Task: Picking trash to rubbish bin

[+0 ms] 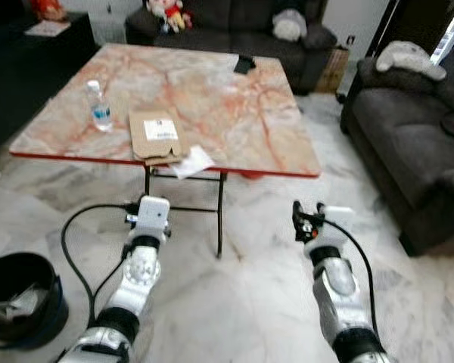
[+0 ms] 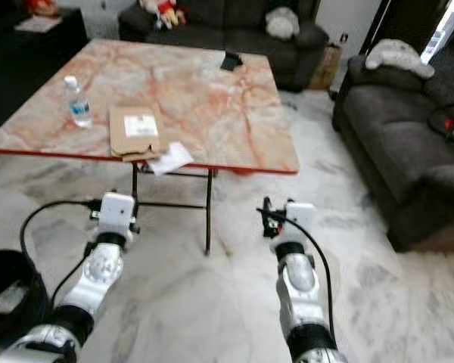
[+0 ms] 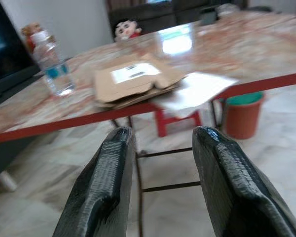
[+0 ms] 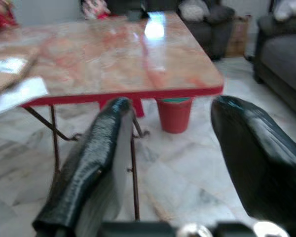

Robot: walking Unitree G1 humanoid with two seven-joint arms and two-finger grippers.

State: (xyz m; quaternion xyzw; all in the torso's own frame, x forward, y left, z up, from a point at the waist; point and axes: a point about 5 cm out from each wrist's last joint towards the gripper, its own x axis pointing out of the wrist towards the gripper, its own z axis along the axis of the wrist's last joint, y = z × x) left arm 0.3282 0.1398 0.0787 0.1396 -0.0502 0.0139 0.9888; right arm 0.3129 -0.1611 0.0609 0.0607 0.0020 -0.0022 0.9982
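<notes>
A flattened brown cardboard piece (image 1: pixel 155 134) with a white label lies near the front edge of the marble-patterned table (image 1: pixel 265 128). A white sheet of paper (image 1: pixel 191 161) pokes out over that edge beside it. To the left of the cardboard stands a clear water bottle (image 1: pixel 99 106). The black rubbish bin (image 1: pixel 19 299) sits on the floor at the lower left with crumpled paper inside. Both arms are held out low in front of the table. My left gripper (image 3: pixel 160 136) is open and empty, below the cardboard's edge. My right gripper (image 4: pixel 170 106) is open and empty too.
A dark sofa (image 1: pixel 408 136) stands to the right and another (image 1: pixel 234 23) behind the table. A small black object (image 1: pixel 244 64) lies at the table's far side. A red bucket (image 4: pixel 175 114) and a red stool (image 3: pixel 175 121) sit under the table among its thin metal legs.
</notes>
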